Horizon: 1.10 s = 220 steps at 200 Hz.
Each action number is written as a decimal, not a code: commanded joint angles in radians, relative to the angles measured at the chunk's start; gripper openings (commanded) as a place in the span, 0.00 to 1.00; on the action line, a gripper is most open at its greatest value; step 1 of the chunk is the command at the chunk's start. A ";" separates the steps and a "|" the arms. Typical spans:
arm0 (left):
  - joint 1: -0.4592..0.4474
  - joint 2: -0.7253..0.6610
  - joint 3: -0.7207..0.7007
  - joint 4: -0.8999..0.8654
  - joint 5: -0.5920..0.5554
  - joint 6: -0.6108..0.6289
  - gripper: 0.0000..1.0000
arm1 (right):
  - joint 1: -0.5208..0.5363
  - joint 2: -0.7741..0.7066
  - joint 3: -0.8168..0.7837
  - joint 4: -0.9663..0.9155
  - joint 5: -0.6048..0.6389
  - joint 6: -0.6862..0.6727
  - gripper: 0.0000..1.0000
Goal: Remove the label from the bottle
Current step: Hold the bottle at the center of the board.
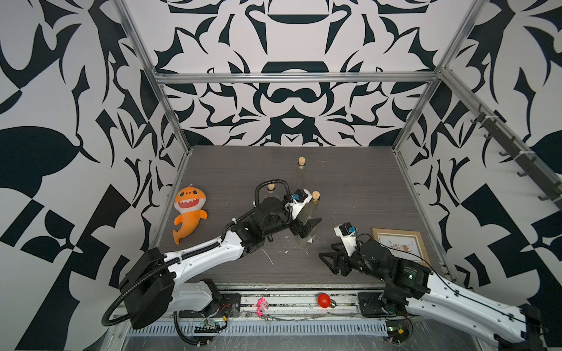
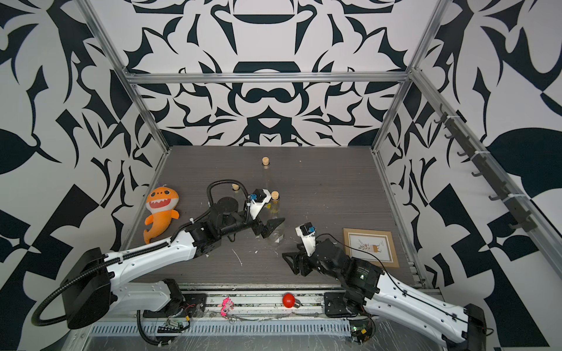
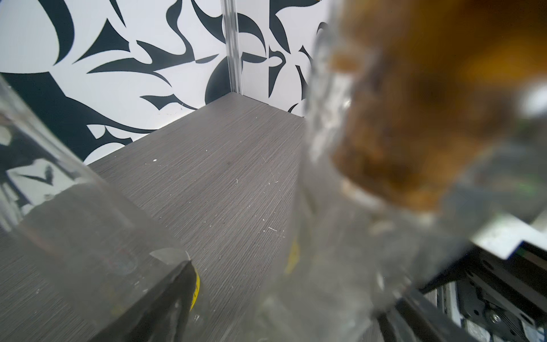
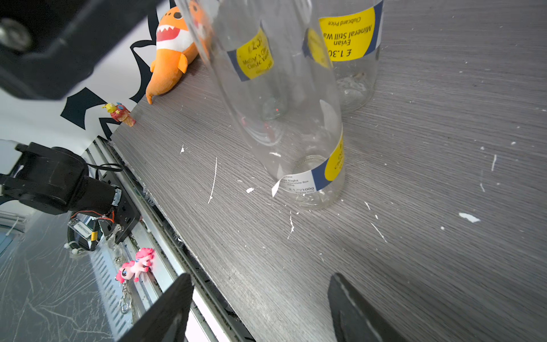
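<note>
A clear glass bottle (image 1: 308, 212) (image 2: 275, 240) with a cork (image 1: 316, 194) stands mid-table. Low on it, in the right wrist view, a white, blue and yellow label (image 4: 310, 180) wraps the glass, one corner curled off. My left gripper (image 1: 311, 229) (image 2: 273, 231) (image 3: 290, 284) is open and straddles this bottle (image 3: 340, 237) above the label. Bare table shows between one of the fingers (image 3: 165, 296) and the glass. My right gripper (image 1: 330, 258) (image 2: 292, 258) (image 4: 260, 308) stands open near the front, short of the bottle (image 4: 281, 118), nothing between its fingers.
Two more corked bottles (image 1: 301, 173) (image 1: 270, 187) stand behind, each with a yellow label (image 4: 346, 35) (image 4: 254, 56). An orange shark plush (image 1: 187, 209) lies left, a picture frame (image 1: 401, 243) right. Paper scraps (image 1: 267, 256) litter the table. A red bulb (image 1: 324, 300) and pink pony (image 1: 262, 305) lie on the front rail.
</note>
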 commanded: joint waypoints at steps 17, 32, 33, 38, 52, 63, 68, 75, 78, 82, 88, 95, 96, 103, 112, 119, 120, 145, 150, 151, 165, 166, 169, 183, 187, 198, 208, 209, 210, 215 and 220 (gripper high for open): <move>0.004 0.035 0.021 0.021 0.022 0.008 0.96 | -0.002 -0.013 -0.011 0.036 -0.013 -0.008 0.75; 0.003 0.051 0.032 0.014 0.015 0.012 0.95 | -0.002 -0.013 -0.012 0.036 -0.017 -0.008 0.75; 0.003 0.052 0.033 0.014 0.015 0.012 0.95 | -0.002 -0.013 -0.012 0.036 -0.017 -0.008 0.75; 0.003 0.057 0.035 0.014 0.018 0.012 0.95 | -0.002 -0.014 -0.012 0.034 -0.017 -0.008 0.75; 0.004 0.068 0.041 0.015 0.029 0.010 0.91 | -0.002 -0.013 -0.012 0.034 -0.019 -0.006 0.75; 0.003 0.076 0.051 0.008 0.035 0.003 0.89 | -0.002 -0.016 -0.015 0.033 -0.019 -0.003 0.75; 0.004 0.078 0.053 0.005 0.037 0.002 0.87 | -0.002 -0.018 -0.017 0.032 -0.019 -0.002 0.75; 0.004 0.081 0.055 0.003 0.038 0.001 0.86 | -0.002 -0.021 -0.019 0.033 -0.019 0.000 0.75; 0.003 0.082 0.056 0.002 0.037 0.001 0.86 | -0.002 -0.021 -0.020 0.032 -0.019 0.001 0.75; 0.003 0.081 0.056 0.001 0.036 0.000 0.86 | -0.002 -0.024 -0.021 0.032 -0.019 0.001 0.75; 0.003 0.079 0.054 0.004 0.033 0.000 0.82 | -0.002 -0.026 -0.022 0.031 -0.019 0.002 0.75; 0.004 0.079 0.051 0.007 0.027 -0.001 0.81 | -0.003 -0.028 -0.023 0.031 -0.019 0.003 0.75; 0.003 0.079 0.050 0.009 0.026 -0.001 0.81 | -0.003 -0.029 -0.023 0.031 -0.019 0.003 0.75; 0.003 0.078 0.049 0.013 0.023 0.000 0.80 | -0.002 -0.031 -0.025 0.030 -0.020 0.003 0.75; 0.003 0.079 0.047 0.018 0.021 -0.001 0.79 | -0.002 -0.033 -0.026 0.029 -0.020 0.004 0.75; 0.003 0.081 0.050 0.020 0.020 -0.002 0.78 | -0.002 -0.033 -0.029 0.031 -0.021 0.006 0.74; 0.003 0.081 0.050 0.020 0.019 -0.002 0.78 | -0.002 -0.035 -0.029 0.030 -0.021 0.006 0.74; 0.004 0.082 0.051 0.020 0.016 -0.006 0.74 | -0.002 -0.042 -0.032 0.028 -0.022 0.011 0.74; 0.003 0.081 0.050 0.018 0.014 -0.007 0.72 | -0.002 -0.044 -0.034 0.027 -0.022 0.011 0.74; 0.003 0.080 0.049 0.018 0.013 -0.007 0.72 | -0.002 -0.043 -0.034 0.027 -0.022 0.011 0.74; 0.004 0.073 0.047 0.014 0.007 -0.008 0.72 | -0.002 -0.051 -0.037 0.023 -0.020 0.012 0.74; 0.004 0.074 0.047 0.013 0.007 -0.007 0.72 | -0.002 -0.051 -0.037 0.023 -0.020 0.012 0.74; 0.004 0.072 0.049 0.012 0.007 -0.007 0.72 | -0.003 -0.052 -0.037 0.023 -0.020 0.012 0.74; 0.003 0.065 0.046 0.009 0.008 -0.008 0.72 | -0.002 -0.055 -0.037 0.022 -0.019 0.013 0.74; 0.003 0.062 0.046 0.009 0.008 -0.008 0.72 | -0.002 -0.055 -0.037 0.022 -0.020 0.013 0.74; 0.004 0.054 0.044 0.008 0.007 -0.009 0.75 | -0.002 -0.052 -0.035 0.023 -0.020 0.012 0.74; 0.003 0.051 0.043 0.008 0.004 -0.010 0.80 | -0.002 -0.048 -0.035 0.025 -0.023 0.011 0.74; 0.003 0.050 0.043 0.008 0.002 -0.010 0.81 | -0.002 -0.048 -0.035 0.025 -0.023 0.011 0.74; 0.003 0.050 0.044 0.008 0.002 -0.011 0.81 | -0.002 -0.048 -0.035 0.025 -0.023 0.011 0.74; 0.004 0.049 0.046 0.007 0.000 -0.011 0.83 | -0.002 -0.046 -0.035 0.029 -0.025 0.011 0.74; 0.005 0.046 0.047 0.006 -0.002 -0.011 0.84 | -0.002 -0.042 -0.036 0.032 -0.026 0.010 0.74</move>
